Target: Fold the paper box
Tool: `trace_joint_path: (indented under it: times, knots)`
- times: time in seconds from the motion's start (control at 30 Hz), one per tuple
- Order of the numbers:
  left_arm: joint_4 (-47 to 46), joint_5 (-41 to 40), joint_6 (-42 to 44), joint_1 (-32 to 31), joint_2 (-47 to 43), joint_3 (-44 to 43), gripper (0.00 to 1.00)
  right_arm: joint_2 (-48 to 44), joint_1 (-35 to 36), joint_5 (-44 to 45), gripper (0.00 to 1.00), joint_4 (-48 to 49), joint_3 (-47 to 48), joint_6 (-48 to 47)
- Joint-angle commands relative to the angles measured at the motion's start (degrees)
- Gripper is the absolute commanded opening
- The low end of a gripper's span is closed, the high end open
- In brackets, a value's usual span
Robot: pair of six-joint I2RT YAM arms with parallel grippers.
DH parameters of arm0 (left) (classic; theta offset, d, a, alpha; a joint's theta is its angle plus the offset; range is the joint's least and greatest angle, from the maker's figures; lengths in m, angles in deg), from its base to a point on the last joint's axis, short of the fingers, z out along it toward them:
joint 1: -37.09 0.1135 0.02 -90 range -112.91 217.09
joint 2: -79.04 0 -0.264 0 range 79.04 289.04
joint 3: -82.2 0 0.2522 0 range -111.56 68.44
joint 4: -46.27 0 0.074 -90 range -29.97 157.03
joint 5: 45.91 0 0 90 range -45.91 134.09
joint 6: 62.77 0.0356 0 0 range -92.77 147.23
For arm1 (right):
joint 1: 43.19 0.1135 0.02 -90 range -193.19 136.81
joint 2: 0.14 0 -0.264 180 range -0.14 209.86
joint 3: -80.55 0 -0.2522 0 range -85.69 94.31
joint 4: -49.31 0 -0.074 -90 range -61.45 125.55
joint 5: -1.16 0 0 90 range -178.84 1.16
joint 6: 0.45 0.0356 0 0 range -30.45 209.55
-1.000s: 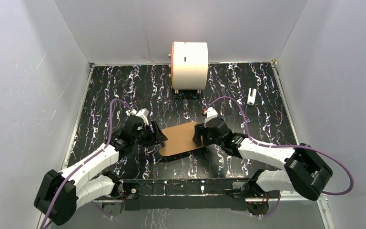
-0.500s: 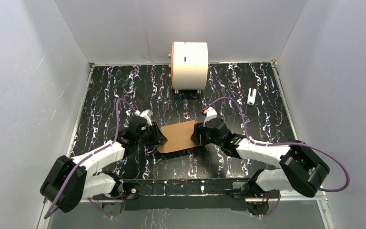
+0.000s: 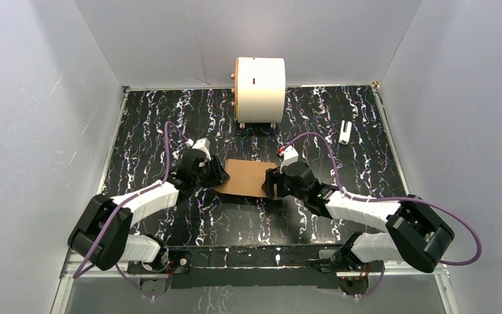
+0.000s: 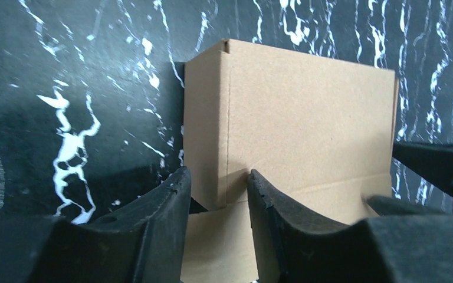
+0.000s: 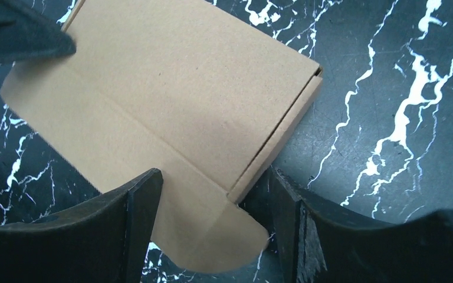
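The paper box (image 3: 245,178) is a brown cardboard carton lying flat on the black marbled table (image 3: 150,124), between my two grippers. My left gripper (image 3: 214,175) is at its left end. In the left wrist view the box (image 4: 307,112) fills the middle, and my left gripper (image 4: 217,177) is partly open astride the narrow end wall at a corner. My right gripper (image 3: 272,186) is at the box's right front corner. In the right wrist view my right gripper (image 5: 215,177) is open astride that corner of the box (image 5: 183,76), with a rounded tab (image 5: 224,242) sticking out between the fingers.
A large white cylinder with an orange rim (image 3: 260,88) stands at the back centre. A small white object (image 3: 345,132) lies at the back right. Grey walls close in the table on three sides.
The box has moved away from the near edge and turned from a tilt to lie flat and square. The left arm has reached further forward with it; the right gripper has barely shifted.
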Motion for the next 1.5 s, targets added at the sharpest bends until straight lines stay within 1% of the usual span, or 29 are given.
trace_joint_path:
  times: [0.0, 0.13, 0.2, 0.27, 0.3, 0.37, 0.4, 0.53, 0.63, 0.73, 0.77, 0.87, 0.97, 1.17, 1.33, 1.47]
  knots:
    - [4.3, -6.3, 4.1, 1.3, -0.5, -3.3, 0.4, -4.1, 0.4, -1.5, 0.78, -3.2, 2.8, -7.6]
    - [9.0, -7.4, 5.1, 2.0, -4.5, -6.4, 0.51, -6.5, 0.4, -5.7, 0.88, -6.9, 4.9, -15.5]
    - [11.9, -8.0, 5.6, 2.3, -7.3, -7.9, 0.56, -7.6, 0.4, -7.7, 0.91, -8.8, 6.0, -19.5]
    - [15.5, -9.2, 6.4, 2.7, -10.5, -9.5, 0.65, -8.5, 0.4, -9.4, 0.94, -10.5, 7.2, -22.7]
    - [17.1, -9.7, 7.0, 2.9, -11.9, -10.4, 0.69, -8.8, 0.4, -12.1, 0.95, -11.5, 7.9, -26.1]
    - [20.1, -10.7, 8.2, 3.4, -14.4, -12.3, 0.77, -8.4, 0.4, -15.3, 0.97, -13.6, 10.0, -29.8]
    - [21.5, -11.1, 9.1, 3.7, -15.4, -13.4, 0.8, -7.9, 0.4, -16.7, 0.97, -14.8, 11.0, -31.1]
    - [26.3, -12.7, 13.8, 4.3, -18.4, -17.7, 0.84, -4.3, 0.9, -20.2, 0.98, -20.4, 15.4, -35.9]
    - [27.9, -15.3, 19.0, 4.6, -20.6, -19.4, 0.85, -1.4, 2.9, -20.0, 0.98, -23.3, 18.3, -39.4]
    - [27.1, -20.3, 21.9, 5.4, -22.2, -17.4, 0.87, 1.5, 6.6, -15.9, 0.98, -24.8, 20.2, -43.8]
    - [26.9, -20.6, 21.7, 6.1, -22.7, -16.5, 0.87, 2.6, 8.0, -13.7, 0.98, -25.2, 20.9, -44.8]
    - [27.4, -18.0, 21.1, 9.9, -24.3, -15.3, 0.87, 7.1, 10.4, -7.9, 0.98, -27.1, 24.0, -45.9]
    - [27.3, -19.5, 22.2, 10.9, -25.9, -14.4, 0.88, 10.0, 12.4, -2.6, 0.98, -27.8, 25.9, -46.4]
    - [27.8, -21.1, 22.5, 11.5, -27.2, -13.8, 0.88, 13.9, 16.6, 9.1, 0.98, -24.2, 26.0, -49.8]
    - [27.1, -21.3, 21.9, 12.5, -28.1, -13.1, 0.88, 16.9, 17.8, 12.3, 0.98, -20.5, 25.1, -51.8]
    - [26.7, -21.5, 21.6, 13.0, -28.8, -12.5, 0.88, 19.5, 18.6, 17.3, 0.97, -17.3, 23.9, -52.7]
